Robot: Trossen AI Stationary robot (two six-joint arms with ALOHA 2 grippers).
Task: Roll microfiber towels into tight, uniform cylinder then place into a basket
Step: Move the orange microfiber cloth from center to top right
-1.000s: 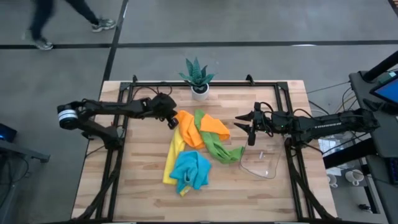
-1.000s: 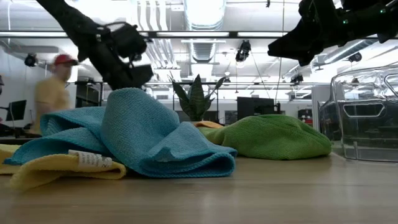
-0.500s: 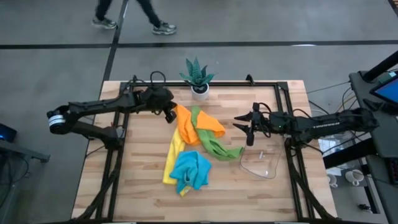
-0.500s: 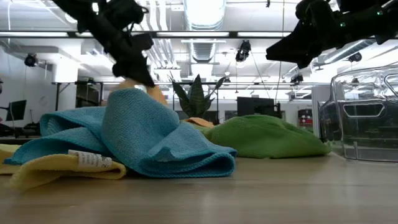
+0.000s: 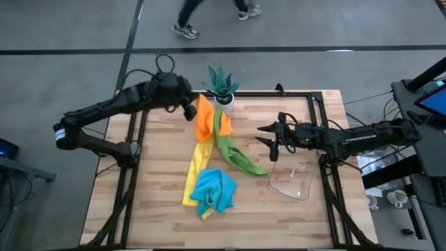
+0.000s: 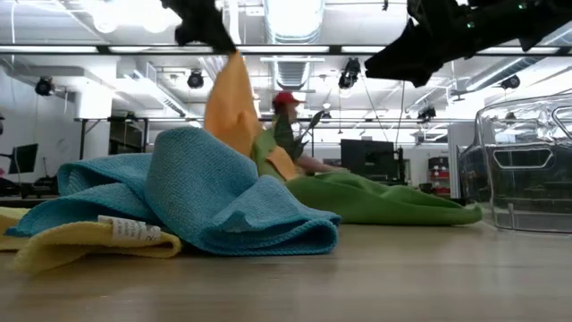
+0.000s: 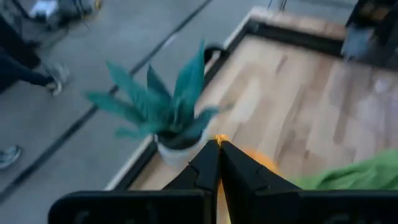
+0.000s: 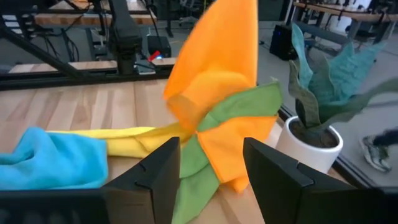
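The wooden worktop (image 5: 160,209) carries a potted plant (image 5: 222,86) at its far edge, a clear basket (image 5: 293,183) on the right, and in the middle a yellow towel (image 5: 194,173), a blue towel (image 5: 213,190) and a green towel (image 5: 238,158).

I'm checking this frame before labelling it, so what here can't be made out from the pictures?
- Soft yellow microfiber towel: high view, partly covered by the crumpled light blue towel.
- Clear plastic rectangular basket: low view, cut off by the right edge.
- Left gripper, shut on the lifted orange towel: left wrist view, fingers hide the pinched corner.
- Long green towel: low view, its near end hidden behind the blue towel.
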